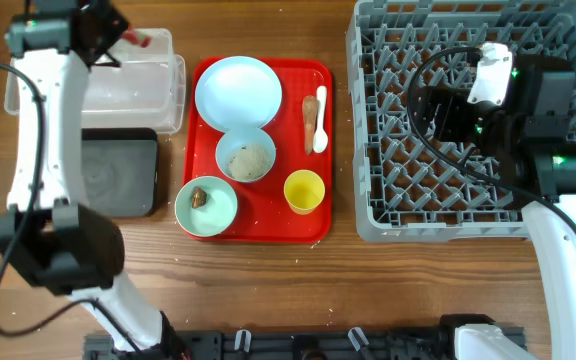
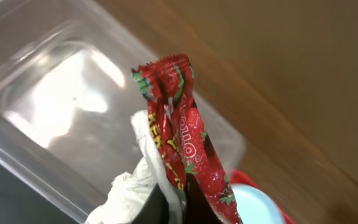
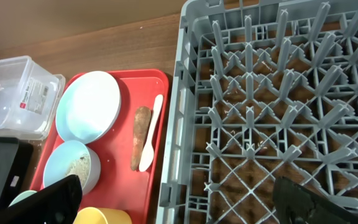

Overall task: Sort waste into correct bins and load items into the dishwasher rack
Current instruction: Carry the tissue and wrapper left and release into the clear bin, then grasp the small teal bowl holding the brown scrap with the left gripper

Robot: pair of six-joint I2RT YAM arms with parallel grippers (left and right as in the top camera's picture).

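My left gripper [image 2: 178, 205] is shut on the red snack wrapper [image 2: 185, 137] and crumpled white tissue [image 2: 138, 186], held over the clear tub [image 2: 55, 106]; in the overhead view the left gripper [image 1: 118, 40] is above the tub [image 1: 153, 95]. The black tray [image 1: 118, 170] lies in front of the tub. On the red serving tray [image 1: 268, 225] are the plate [image 1: 238, 90], a bowl of rice crumbs [image 1: 245, 157], a mint bowl [image 1: 208, 205] with a brown lump, the yellow cup [image 1: 304, 191], the white spoon [image 1: 320, 118] and the brown stick [image 1: 310, 112]. My right gripper [image 3: 179, 202] is open above the grey rack [image 1: 468, 120].
The wooden table edge runs along the front. The rack [image 3: 272, 112] fills the right side, its upright pegs standing under my right arm. A black rail lies along the front edge of the table.
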